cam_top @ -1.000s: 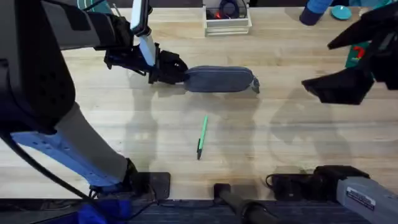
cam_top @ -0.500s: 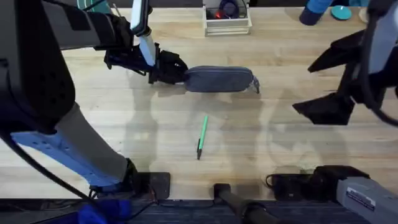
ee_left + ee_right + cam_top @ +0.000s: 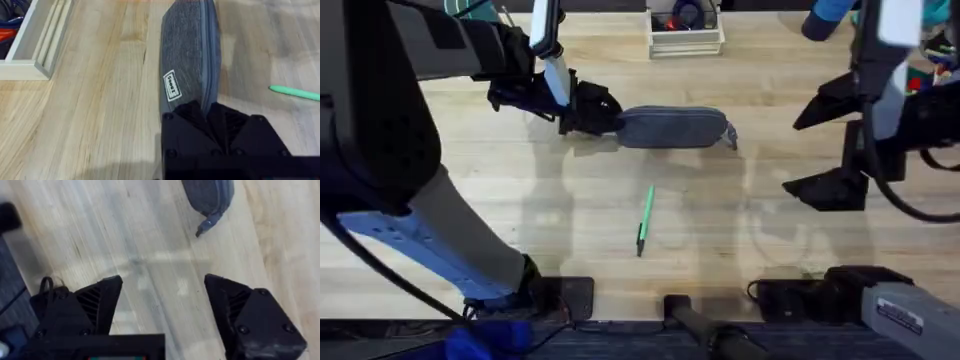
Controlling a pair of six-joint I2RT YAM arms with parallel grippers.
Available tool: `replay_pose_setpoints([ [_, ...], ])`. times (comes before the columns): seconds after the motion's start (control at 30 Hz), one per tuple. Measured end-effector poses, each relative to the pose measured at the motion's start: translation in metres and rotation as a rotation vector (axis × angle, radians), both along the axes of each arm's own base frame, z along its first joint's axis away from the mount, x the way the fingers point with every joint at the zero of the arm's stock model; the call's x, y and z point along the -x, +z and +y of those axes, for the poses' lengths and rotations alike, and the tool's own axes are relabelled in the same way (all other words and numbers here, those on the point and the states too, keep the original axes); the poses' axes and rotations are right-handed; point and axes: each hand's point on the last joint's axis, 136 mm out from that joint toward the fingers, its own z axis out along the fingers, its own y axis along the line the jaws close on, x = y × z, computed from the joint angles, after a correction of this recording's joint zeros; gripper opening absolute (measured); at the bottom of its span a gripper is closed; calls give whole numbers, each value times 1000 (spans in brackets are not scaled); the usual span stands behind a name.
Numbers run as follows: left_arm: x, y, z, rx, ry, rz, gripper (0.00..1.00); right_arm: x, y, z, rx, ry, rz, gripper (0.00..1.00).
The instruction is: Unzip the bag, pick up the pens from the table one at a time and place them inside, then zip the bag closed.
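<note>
The grey-blue bag lies lengthwise on the table, zipper shut, with its pull tab at the right end. My left gripper is shut on the bag's left end; the left wrist view shows the black fingers clamped over the end of the bag. One green pen lies in front of the bag, and its tip also shows as the pen beside the pouch. My right gripper hangs open to the right of the bag, with the bag's tab end ahead of it.
A white tray box with red and black items stands at the back centre, its corner near the left gripper. Blue and teal objects sit at the back right. Bare planks lie around the pen.
The right arm has swung left toward the bag's tab end, its open fingers now nearer the pouch. The left gripper, bag and pen have not moved.
</note>
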Motion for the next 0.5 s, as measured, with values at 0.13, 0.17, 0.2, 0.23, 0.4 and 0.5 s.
replay_pose_setpoints([
  [0.13,0,0,0,0,0,0,43,-4,-11,0,6,30,40,997],
  [0.17,0,0,0,0,0,0,43,-5,-14,0,8,38,52,997],
  [0.2,0,0,0,0,0,0,43,-6,-16,0,10,49,60,997],
  [0.23,0,0,0,0,0,0,43,-7,-19,0,12,61,68,997],
  [0.4,0,0,0,0,0,0,42,-24,-30,0,21,106,51,997],
  [0.5,0,0,0,0,0,0,42,-36,-35,0,25,119,25,997],
])
